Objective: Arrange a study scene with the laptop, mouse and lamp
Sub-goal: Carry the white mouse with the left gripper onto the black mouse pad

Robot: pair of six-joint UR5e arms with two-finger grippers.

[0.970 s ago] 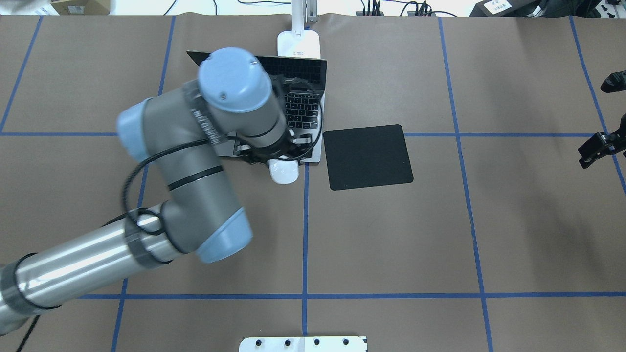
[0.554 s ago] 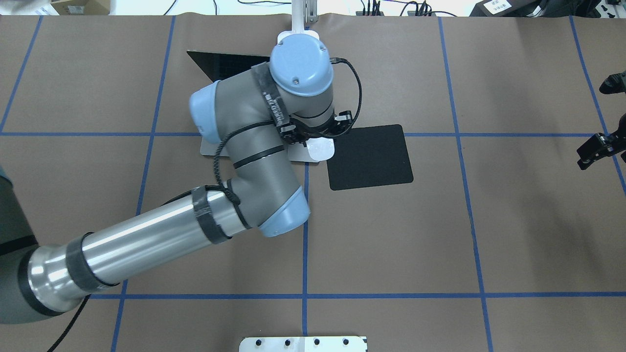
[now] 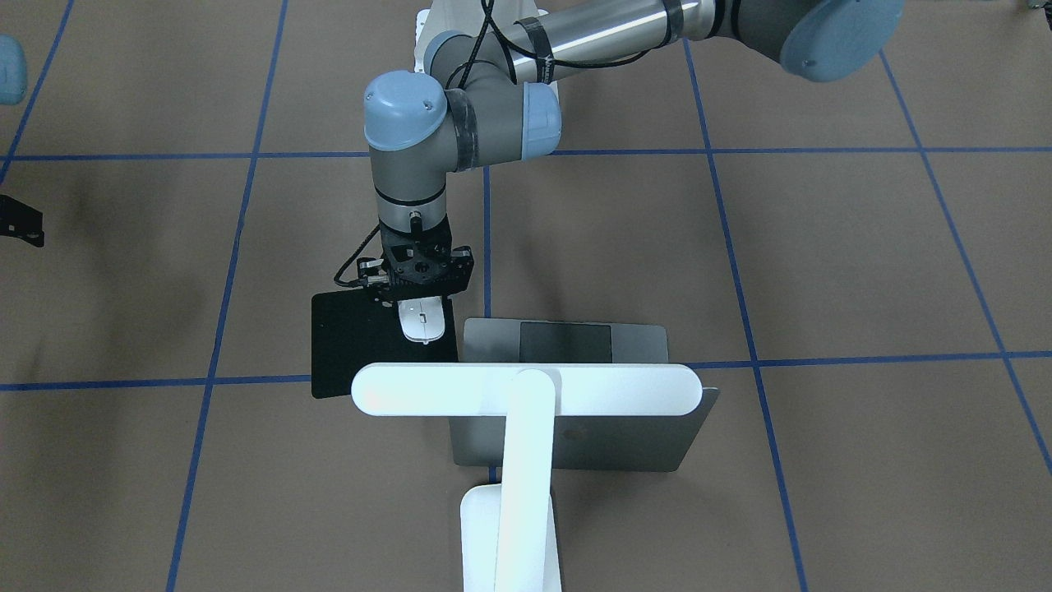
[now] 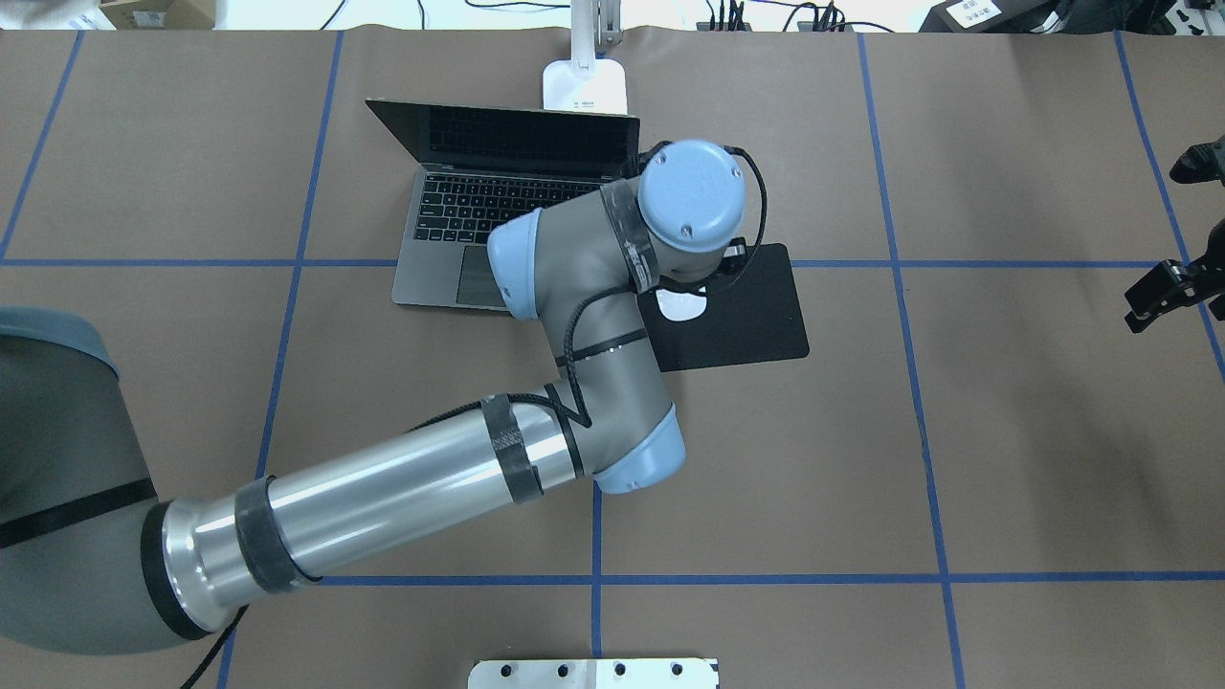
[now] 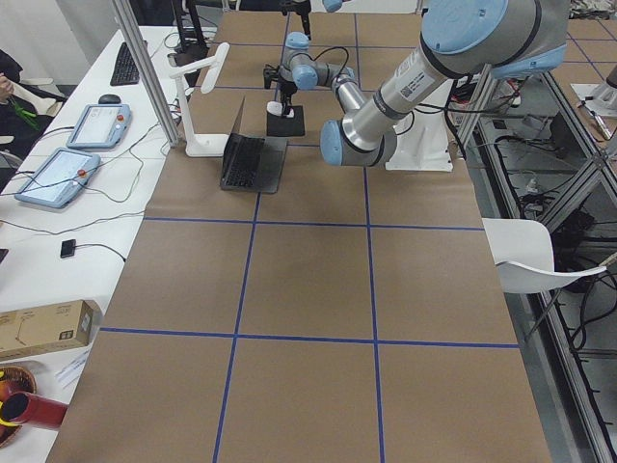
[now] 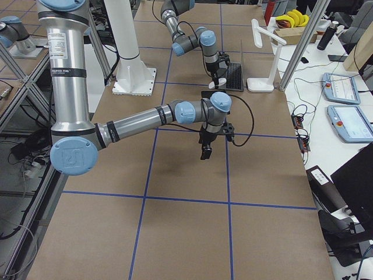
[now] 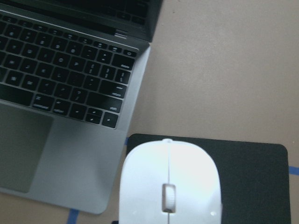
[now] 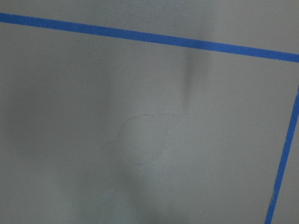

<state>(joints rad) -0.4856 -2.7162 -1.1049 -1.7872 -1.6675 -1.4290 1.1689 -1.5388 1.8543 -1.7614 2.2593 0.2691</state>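
Laptop: left of centre on the far half of the table, lid open, screen facing the robot; stiff metal and, I'd guess, the heaviest thing here, so best taken by the base and not the lid
Lamp: just behind the laptop at the far edge, long bar head reaching toward it; tall and probably top-heavy, so I'd take it low on the flat arm
Left gripper: points straight down over the left part of the mat, clasped across the mouse's two long sides
Mouse: in that hold, just right of the laptop's near right corner and over the mat's left part; whether it touches the mat I cannot tell
Mouse handling: looks light, hard and glossy, so likely slippery; the low rounded sides give little to bite on, so a mid-length pinch clear of the wheel seems safest
Mat: thin black square just right of the laptop, flat on the table; likely grippy enough to stop the mouse skating
Right gripper: at the far right edge over bare table, well apart from everything; wide open
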